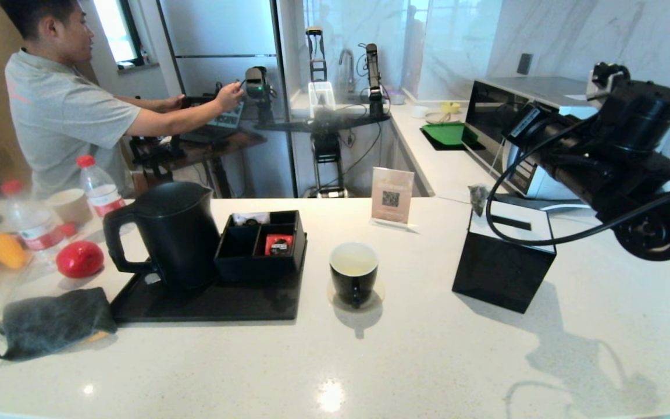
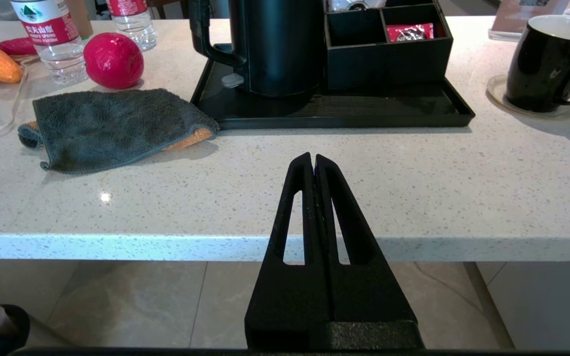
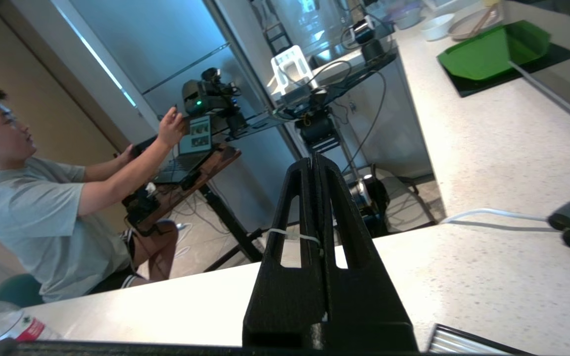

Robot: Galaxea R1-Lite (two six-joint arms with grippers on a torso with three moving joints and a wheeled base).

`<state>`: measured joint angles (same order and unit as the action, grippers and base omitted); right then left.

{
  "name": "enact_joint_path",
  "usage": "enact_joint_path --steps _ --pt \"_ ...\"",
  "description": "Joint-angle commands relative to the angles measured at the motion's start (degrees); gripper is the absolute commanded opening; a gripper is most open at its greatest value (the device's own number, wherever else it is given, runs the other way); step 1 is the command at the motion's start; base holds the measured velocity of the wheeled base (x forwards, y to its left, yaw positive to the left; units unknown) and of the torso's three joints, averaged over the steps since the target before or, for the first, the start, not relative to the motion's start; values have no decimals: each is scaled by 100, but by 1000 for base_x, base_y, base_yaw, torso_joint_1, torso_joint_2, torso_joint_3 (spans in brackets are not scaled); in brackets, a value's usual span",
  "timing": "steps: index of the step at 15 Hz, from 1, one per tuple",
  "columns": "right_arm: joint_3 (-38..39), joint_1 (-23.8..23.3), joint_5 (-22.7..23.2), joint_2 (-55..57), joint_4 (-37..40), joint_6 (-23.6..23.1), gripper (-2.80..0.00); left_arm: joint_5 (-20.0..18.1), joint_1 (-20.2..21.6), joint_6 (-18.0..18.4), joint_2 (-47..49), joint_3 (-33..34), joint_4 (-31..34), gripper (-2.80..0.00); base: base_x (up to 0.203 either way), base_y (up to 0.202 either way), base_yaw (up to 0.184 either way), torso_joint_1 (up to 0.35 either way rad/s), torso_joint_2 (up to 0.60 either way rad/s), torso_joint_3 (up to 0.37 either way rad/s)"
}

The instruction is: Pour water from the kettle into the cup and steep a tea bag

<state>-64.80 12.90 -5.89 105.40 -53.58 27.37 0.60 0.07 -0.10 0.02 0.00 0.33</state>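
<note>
Right gripper [image 3: 314, 160] pinches the tea bag [image 1: 478, 198] string above the black box [image 1: 503, 265]; left gripper [image 2: 313, 159] — closed — parked.

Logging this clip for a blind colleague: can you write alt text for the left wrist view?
The left claw, shut and empty, hangs off the near edge of a speckled white counter. Beyond it the black kettle stands on a black tray beside a compartment box; the black cup sits further along, and a grey cloth lies opposite.
</note>
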Motion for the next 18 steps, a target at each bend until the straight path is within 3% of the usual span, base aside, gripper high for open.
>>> enact_joint_path --steps 1,4,12,18 --pt "391 -111 0 -14 -272 14 -280 2 1 1 -2 0 2 -280 0 0 0 0 0 0" --pt "823 -160 1 -120 -614 54 -280 2 1 1 -2 0 2 -280 0 0 0 0 0 0" --pt "796 -344 44 -151 -577 170 -280 2 1 1 -2 0 2 -280 0 0 0 0 0 0" --pt "824 -759 233 -151 -579 172 -280 2 1 1 -2 0 2 -280 0 0 0 0 0 0"
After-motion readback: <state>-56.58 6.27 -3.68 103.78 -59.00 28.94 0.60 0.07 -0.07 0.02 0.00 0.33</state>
